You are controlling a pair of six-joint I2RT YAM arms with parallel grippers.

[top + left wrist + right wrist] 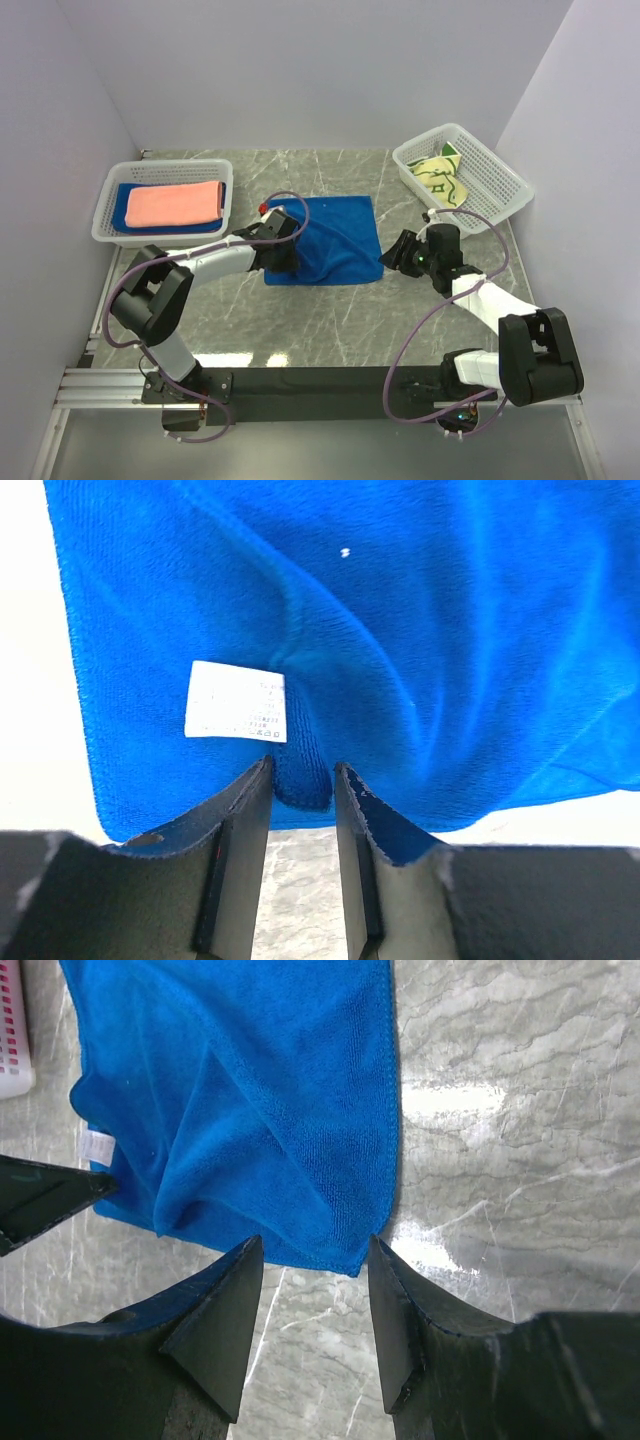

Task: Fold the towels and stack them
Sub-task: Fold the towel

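Mid-bench | left gripper (302, 766) closing on blue towel (335, 235) left edge | right gripper (312, 1248) wide apart, empty | advice: pinch near-right corner, fold evenly

You have four soft cloth towels in view. Two are royal blue: one spread royal blue towel (335, 238) and one folded royal blue towel (120, 205). One is a folded salmon-pink towel (175, 204). One is a crumpled pale yellow towel with green motifs (443, 180). You can count one small white rectangular label (236, 701) sewn on blue cloth. There are two white plastic lattice baskets, a left basket (160, 238) and a right basket (505, 182). You see two black-and-white robot arms, a left arm (215, 257) and a right arm (490, 298), each with one pair of dark jaws, so two pairs. One grey marbled tabletop (330, 325) carries them.
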